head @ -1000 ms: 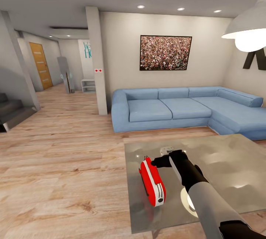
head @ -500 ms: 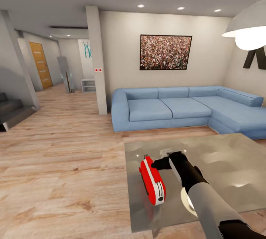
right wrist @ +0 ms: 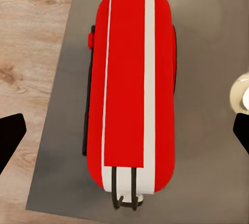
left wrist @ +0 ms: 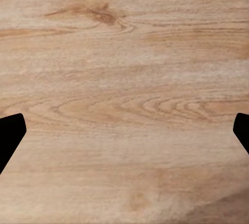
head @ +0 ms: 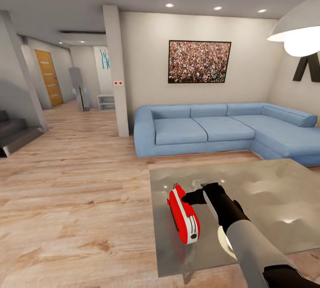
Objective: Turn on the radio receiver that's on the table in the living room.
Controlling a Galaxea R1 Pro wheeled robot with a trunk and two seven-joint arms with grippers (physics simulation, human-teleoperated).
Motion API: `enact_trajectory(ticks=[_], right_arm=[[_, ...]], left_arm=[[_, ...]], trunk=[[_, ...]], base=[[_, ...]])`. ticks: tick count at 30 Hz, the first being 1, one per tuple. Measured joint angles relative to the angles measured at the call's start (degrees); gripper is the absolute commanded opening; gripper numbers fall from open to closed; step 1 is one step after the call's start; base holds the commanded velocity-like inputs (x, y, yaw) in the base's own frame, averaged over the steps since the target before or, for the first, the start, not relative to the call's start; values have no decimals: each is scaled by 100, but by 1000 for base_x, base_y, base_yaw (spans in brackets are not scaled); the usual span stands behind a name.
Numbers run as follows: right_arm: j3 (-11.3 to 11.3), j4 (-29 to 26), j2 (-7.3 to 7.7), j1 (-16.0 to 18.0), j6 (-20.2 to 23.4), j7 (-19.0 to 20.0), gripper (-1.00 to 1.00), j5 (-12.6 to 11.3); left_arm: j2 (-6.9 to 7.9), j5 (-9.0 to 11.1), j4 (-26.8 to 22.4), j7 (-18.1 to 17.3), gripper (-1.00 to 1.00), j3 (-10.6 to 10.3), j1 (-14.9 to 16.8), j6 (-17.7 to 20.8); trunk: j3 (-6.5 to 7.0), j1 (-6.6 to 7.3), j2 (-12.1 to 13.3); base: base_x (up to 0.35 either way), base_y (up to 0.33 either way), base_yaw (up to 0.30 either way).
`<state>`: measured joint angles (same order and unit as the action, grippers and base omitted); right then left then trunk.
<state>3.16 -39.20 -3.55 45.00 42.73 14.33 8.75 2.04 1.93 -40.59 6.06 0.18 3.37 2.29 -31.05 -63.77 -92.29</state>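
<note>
The red radio receiver [head: 183, 215] with white edge trim stands on edge near the left end of the glossy grey table [head: 266, 199], its thin dark strap along one side. My right gripper [head: 188, 197] hovers just beside and above the radio's far end, black fingertips close to its top. In the right wrist view the radio receiver [right wrist: 132, 89] lies straight below, between the widely spread fingertips [right wrist: 10, 136]; the right gripper [right wrist: 124, 133] is open and empty. The left gripper [left wrist: 124, 130] is open over bare wood floor.
A blue L-shaped sofa [head: 213, 130] runs behind the table under a framed crowd picture [head: 199, 62]. A white pendant lamp [head: 298, 30] hangs at the upper right. A pillar [head: 116, 72], stairs [head: 13, 134] and a hallway door [head: 49, 79] lie to the left across the wood floor.
The whole picture has crept upward a little, so the camera moved. The right gripper stays next to the radio's top with barely any shift.
</note>
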Motion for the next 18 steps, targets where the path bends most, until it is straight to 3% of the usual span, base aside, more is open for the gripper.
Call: enact_trajectory(ticks=[18], right_arm=[[-1,91,-2,0,-279,26,100,-7]], left_arm=[[1,9,-10,0,100,-1,0,-9]], trunk=[[-36,-45,-82]], base=[[0,0,0]])
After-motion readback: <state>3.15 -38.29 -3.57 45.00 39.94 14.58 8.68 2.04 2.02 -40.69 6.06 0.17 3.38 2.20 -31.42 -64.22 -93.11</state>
